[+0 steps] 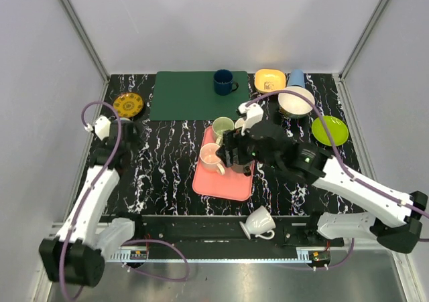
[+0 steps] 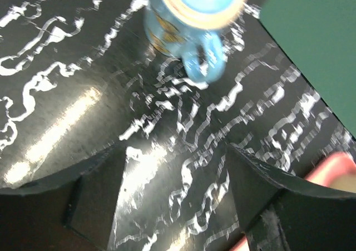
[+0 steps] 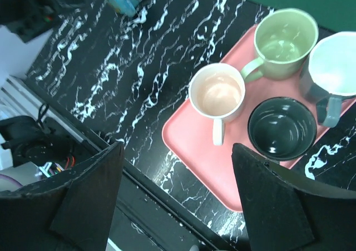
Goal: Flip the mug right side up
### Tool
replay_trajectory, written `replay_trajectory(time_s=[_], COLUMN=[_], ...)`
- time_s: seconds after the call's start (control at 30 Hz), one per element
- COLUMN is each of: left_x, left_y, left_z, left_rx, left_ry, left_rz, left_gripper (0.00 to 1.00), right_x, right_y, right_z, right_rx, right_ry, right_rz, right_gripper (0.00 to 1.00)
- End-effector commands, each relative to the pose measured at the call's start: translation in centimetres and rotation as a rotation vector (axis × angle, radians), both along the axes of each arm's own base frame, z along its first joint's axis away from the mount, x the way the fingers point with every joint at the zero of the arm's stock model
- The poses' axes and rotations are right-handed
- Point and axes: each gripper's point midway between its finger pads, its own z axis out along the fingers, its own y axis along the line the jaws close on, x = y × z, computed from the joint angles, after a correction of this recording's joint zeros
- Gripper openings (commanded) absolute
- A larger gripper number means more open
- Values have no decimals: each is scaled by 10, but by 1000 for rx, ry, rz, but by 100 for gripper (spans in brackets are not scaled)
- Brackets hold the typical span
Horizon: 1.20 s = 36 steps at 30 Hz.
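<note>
A white mug [image 1: 258, 221] lies tilted on the rail at the near edge. Beyond it, the pink tray [image 1: 224, 187] holds a pink mug [image 1: 211, 158] and a green mug [image 1: 222, 128], both mouth up.

The right gripper [image 3: 177, 167] hangs over the tray with its fingers spread wide and nothing between them. From above it hides the black mug [image 3: 282, 127], which the wrist view shows upright on the tray beside the pink one. A grey mug [image 3: 334, 67] is cut off by that view's right edge.

On the left, the left gripper [image 2: 177, 151] is also spread and empty, poised over bare table [image 2: 67, 95]. The blue mug [image 2: 183, 23] stands just ahead of it, handle toward the fingers. It seems to be bottom up, though blur and the frame's top edge leave that unsure. From above, the arm covers it.

Farther back lie a yellow plate [image 1: 129, 104], a green mat [image 1: 191, 94] with a navy mug [image 1: 224, 82], a yellow bowl [image 1: 269, 80], a white bowl [image 1: 296, 102] and a green plate [image 1: 329, 130].
</note>
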Motion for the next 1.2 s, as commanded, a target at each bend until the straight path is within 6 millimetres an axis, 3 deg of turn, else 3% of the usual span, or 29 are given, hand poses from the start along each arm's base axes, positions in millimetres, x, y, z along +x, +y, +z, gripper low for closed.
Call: replay_trajectory(time_s=[0.0,0.07,0.1,0.17,0.2,0.33,0.67,0.97,1.17], left_x=[39,55,62,79,85,107,123,137,139], left_y=[18,23,24,22,22,18,36,59,62], left_z=[-9,-7,-19,-15,-24,-21,-52,-49,-56], left_rx=[-71,-79,-80,-93,-96,-112,-39,-20,-21], left_ry=[10,0,43,32,59,22,107,103,120], left_rz=[47,76,84,86,91,81,138,180,170], left_gripper=[74,73,72,72,72,71,69,63,42], right_x=[1,1,1,1,1,-1,-1,2,4], right_y=[-15,-20,-21,-23,-24,-28,-34,-37,-33], right_z=[26,29,30,32,33,33,28,27,20], right_rx=[34,36,39,38,40,38,20,4,-7], right_ry=[-65,-83,-89,-101,-106,-116,-135,-143,-132], right_rz=[-37,-40,-41,-38,-38,-38,-41,-54,-53], right_gripper=[83,83,83,84,83,83,84,85,85])
